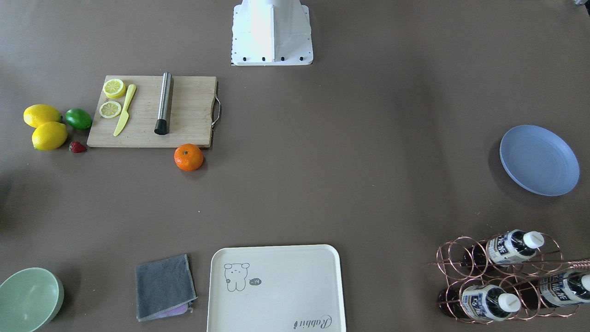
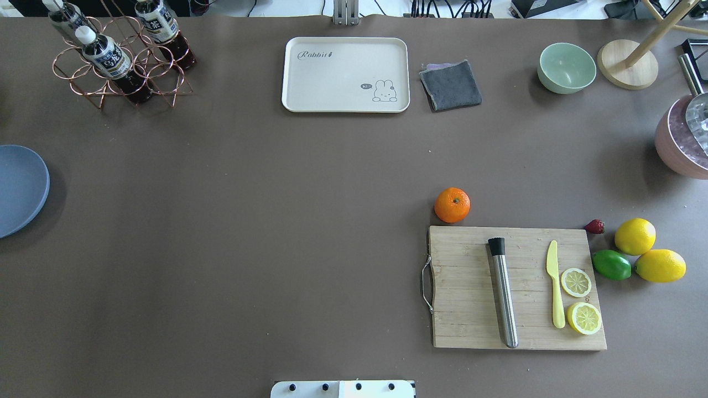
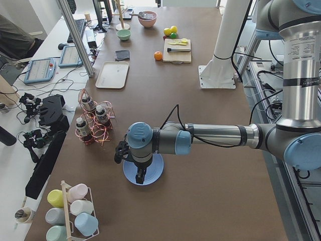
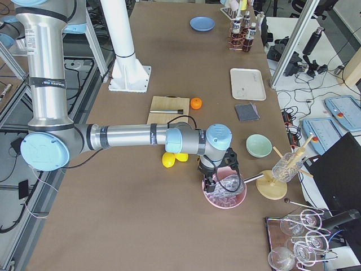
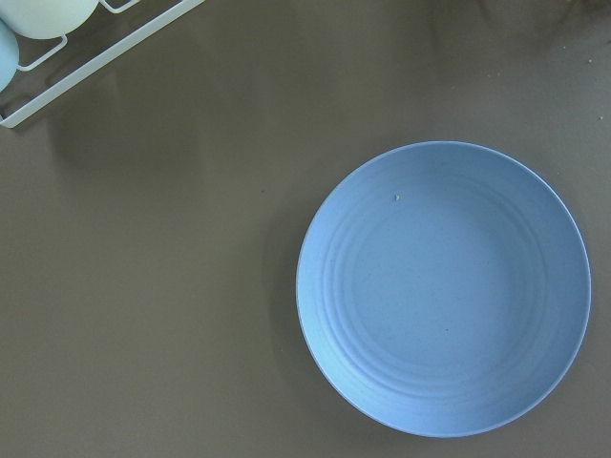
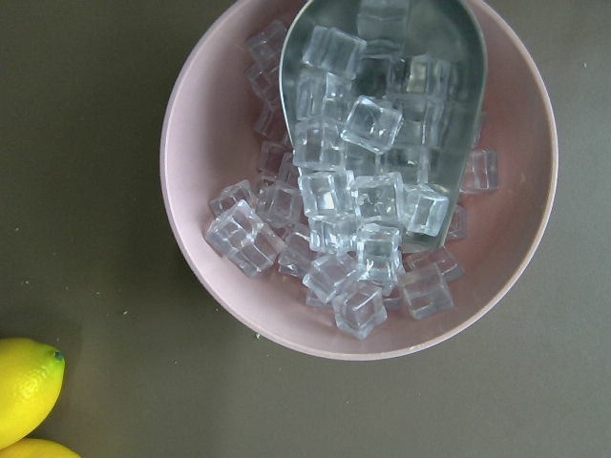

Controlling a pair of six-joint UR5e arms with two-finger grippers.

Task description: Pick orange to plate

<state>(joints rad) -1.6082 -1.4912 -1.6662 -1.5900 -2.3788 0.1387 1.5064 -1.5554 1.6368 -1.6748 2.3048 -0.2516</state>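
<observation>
The orange [image 2: 452, 205] lies on the brown table just beyond the far corner of the wooden cutting board [image 2: 517, 287]; it also shows as the orange [image 1: 188, 157] in the front view. The blue-grey plate [image 2: 19, 188] sits bare at the table's left end, filling the left wrist view as the plate [image 5: 444, 291]. My left gripper [image 3: 141, 176] hangs over that plate, seen only from the side, so I cannot tell its state. My right gripper [image 4: 213, 182] hovers above a pink bowl of ice [image 6: 358, 181], far from the orange; its state cannot be told either.
Two lemons [image 2: 647, 251], a lime [image 2: 611, 265] and a strawberry [image 2: 594, 226] lie right of the board, which carries a steel rod [image 2: 503, 293], a yellow knife and lemon slices. A cream tray [image 2: 345, 74], grey cloth [image 2: 451, 84], green bowl [image 2: 566, 67] and bottle rack [image 2: 119, 55] line the far edge.
</observation>
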